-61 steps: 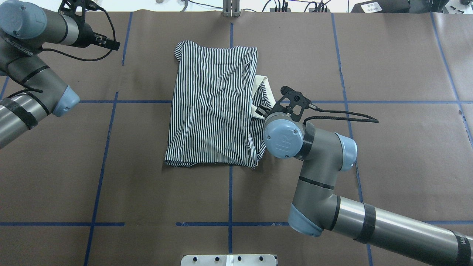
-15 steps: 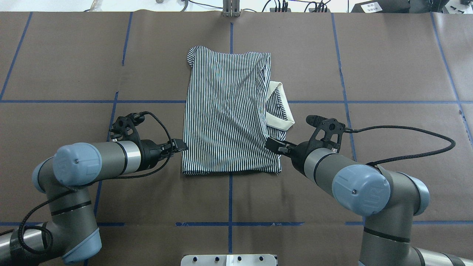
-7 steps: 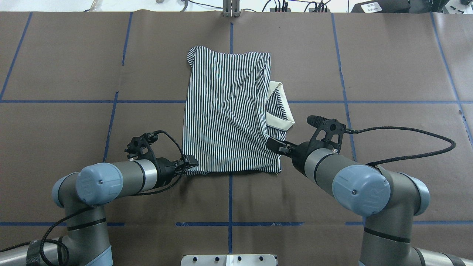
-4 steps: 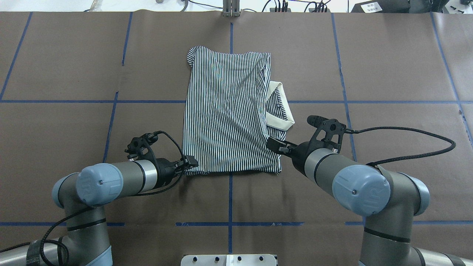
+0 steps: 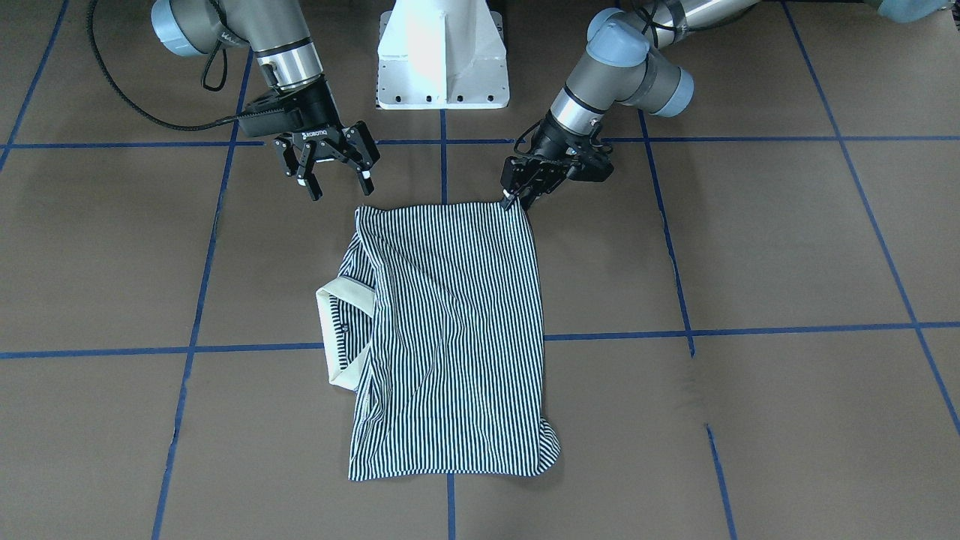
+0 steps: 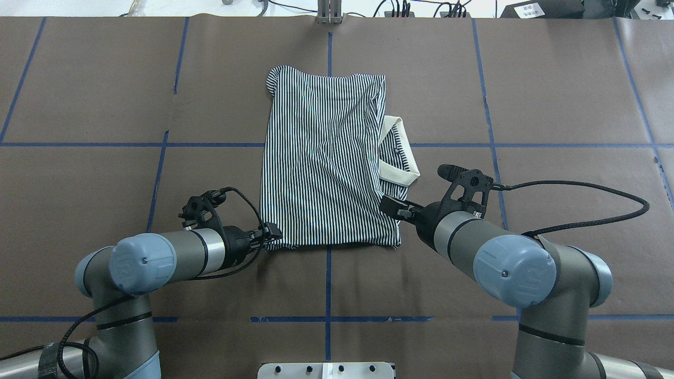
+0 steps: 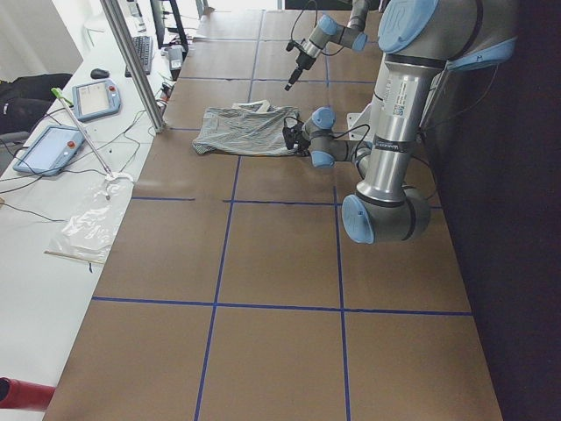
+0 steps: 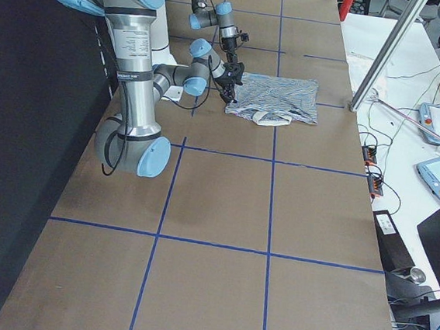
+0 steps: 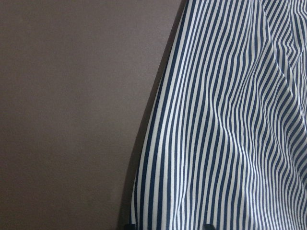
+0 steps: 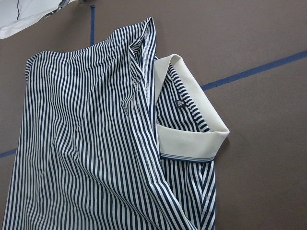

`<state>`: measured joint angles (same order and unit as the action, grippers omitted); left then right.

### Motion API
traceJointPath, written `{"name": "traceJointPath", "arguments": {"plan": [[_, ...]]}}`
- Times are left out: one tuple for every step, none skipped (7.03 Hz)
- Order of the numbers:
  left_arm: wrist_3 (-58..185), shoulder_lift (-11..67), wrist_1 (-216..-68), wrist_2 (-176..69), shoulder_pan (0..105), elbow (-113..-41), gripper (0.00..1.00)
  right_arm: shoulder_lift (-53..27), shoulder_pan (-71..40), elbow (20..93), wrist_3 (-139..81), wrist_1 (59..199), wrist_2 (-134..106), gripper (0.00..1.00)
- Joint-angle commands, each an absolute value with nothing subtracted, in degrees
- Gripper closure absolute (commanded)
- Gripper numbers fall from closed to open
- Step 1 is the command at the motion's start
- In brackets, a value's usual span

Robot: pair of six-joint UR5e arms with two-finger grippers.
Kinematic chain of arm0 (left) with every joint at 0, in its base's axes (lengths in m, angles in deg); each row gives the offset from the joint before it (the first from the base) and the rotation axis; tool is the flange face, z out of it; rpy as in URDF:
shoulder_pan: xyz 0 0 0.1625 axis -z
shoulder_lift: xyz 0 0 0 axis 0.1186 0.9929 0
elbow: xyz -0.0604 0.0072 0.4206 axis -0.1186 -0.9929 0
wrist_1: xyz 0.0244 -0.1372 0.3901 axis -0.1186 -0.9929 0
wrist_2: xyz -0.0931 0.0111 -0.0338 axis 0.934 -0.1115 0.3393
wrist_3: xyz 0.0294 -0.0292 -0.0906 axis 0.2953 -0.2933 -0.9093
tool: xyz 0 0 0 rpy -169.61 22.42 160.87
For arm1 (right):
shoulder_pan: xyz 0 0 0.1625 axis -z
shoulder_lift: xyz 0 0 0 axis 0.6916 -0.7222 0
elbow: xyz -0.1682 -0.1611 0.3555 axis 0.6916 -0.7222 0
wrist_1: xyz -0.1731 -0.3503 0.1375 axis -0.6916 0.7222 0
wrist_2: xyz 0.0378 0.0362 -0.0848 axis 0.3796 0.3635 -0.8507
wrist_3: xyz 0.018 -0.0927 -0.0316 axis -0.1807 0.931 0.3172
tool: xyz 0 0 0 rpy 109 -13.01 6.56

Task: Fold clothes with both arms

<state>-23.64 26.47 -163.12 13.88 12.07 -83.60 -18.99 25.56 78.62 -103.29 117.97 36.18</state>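
Exterior front-facing shows left gripper (image 5: 514, 198) closing on 1 polo shirt (image 5: 450, 337) corner, right gripper (image 5: 340, 190) spread wide nearby.

Blue tape lines (image 6: 79, 144) cross the brown table covering (image 6: 558, 79)

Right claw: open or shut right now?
Open. In the front-facing view the right claw has its fingers spread wide apart, with nothing gripped between them.
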Motion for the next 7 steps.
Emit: {"name": "traceJointPath", "arguments": {"plan": [[-23.64, 26.51, -163.13, 13.88, 12.09, -83.67, 0.74, -18.99, 25.57, 78.62, -103.20, 117.97, 36.18, 0.00], [-23.47, 26.42, -163.21, 13.79, 12.09, -83.85, 1.00, -18.99, 25.57, 78.62, -103.29, 117.97, 36.18, 0.00], [-23.38, 26.51, -163.13, 13.79, 12.09, -84.11, 1.00, -18.99, 25.57, 78.45, -103.29, 118.06, 36.18, 0.00], [-23.11, 26.51, -163.13, 13.79, 12.09, -84.20, 1.00, -18.73, 25.65, 77.32, -104.59, 118.06, 36.10, 0.01], [-22.94, 26.51, -163.13, 13.79, 12.09, -84.29, 1.00, -17.25, 25.57, 77.22, -108.61, 122.49, 36.18, 0.07], [-22.94, 26.51, -163.21, 13.79, 12.09, -84.46, 1.00, -13.23, 25.48, 76.96, -110.65, 129.85, 36.18, 0.11], [-22.94, 26.60, -163.21, 13.88, 12.09, -84.64, 1.00, -11.97, 25.48, 76.08, -111.02, 133.75, 36.27, 0.15]]}}
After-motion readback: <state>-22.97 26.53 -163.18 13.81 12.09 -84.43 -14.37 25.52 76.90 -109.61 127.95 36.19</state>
